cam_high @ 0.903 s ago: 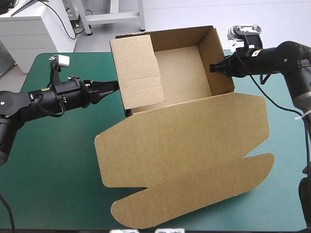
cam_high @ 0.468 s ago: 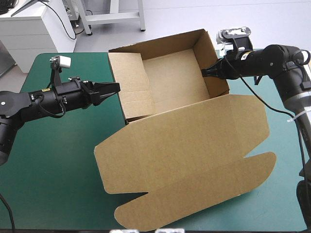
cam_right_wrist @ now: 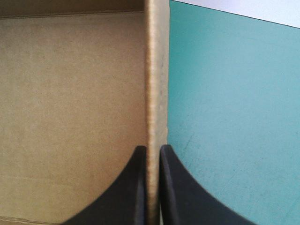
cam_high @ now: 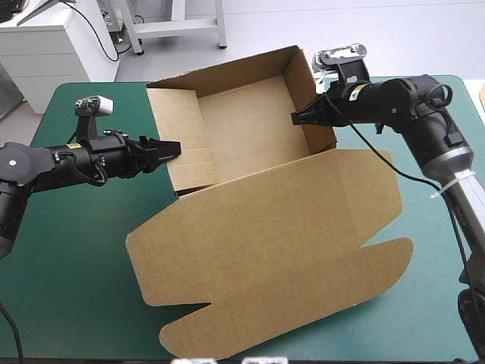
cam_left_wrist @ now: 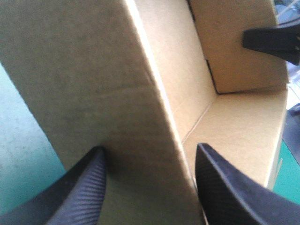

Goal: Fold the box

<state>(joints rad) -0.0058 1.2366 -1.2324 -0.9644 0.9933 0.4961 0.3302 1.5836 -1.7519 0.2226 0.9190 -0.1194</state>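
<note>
On the teal-green table cover (cam_high: pixel 68 258) stands the brown cardboard box (cam_high: pixel 258 227), lid flat. The right gripper (cam_high: pixel 297 117) clamps its right wall, likely steadying it; the left gripper (cam_high: pixel 173 149) straddles its left wall, unclenched.

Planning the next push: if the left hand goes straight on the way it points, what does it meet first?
The box, probably: its left wall stands inside the open left hand.

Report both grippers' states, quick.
Left gripper: open, straddling one wall of the box.
Right gripper: shut on the box's opposite wall.
</note>
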